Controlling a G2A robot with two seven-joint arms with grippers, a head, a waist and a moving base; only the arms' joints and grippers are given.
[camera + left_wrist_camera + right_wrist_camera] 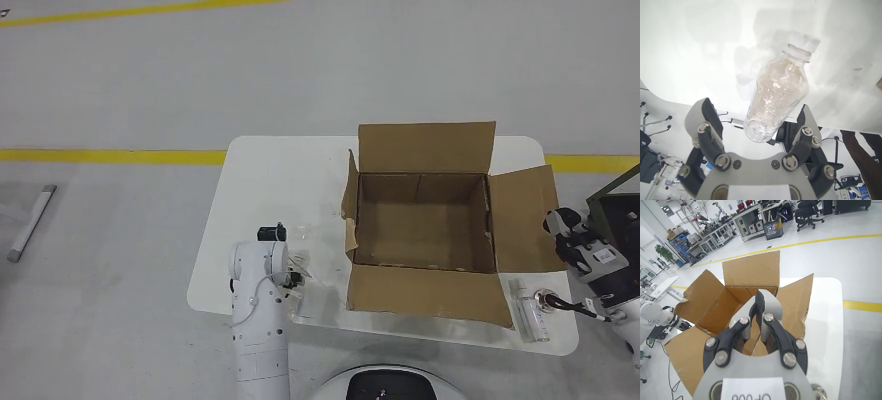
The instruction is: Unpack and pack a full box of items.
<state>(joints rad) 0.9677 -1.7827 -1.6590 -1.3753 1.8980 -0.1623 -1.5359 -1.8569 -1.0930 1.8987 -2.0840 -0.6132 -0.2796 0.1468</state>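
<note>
Clear crinkly plastic bottle (777, 94) — brown cardbd box (425, 290), flaps open.

Upside-down, half-cropped print on the white label (752, 388) behind the right pincer (759, 298), not fully legible

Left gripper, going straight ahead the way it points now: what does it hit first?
The clear plastic bottle, lying between the fingers of the open left gripper; the white table seems close behind it.
</note>
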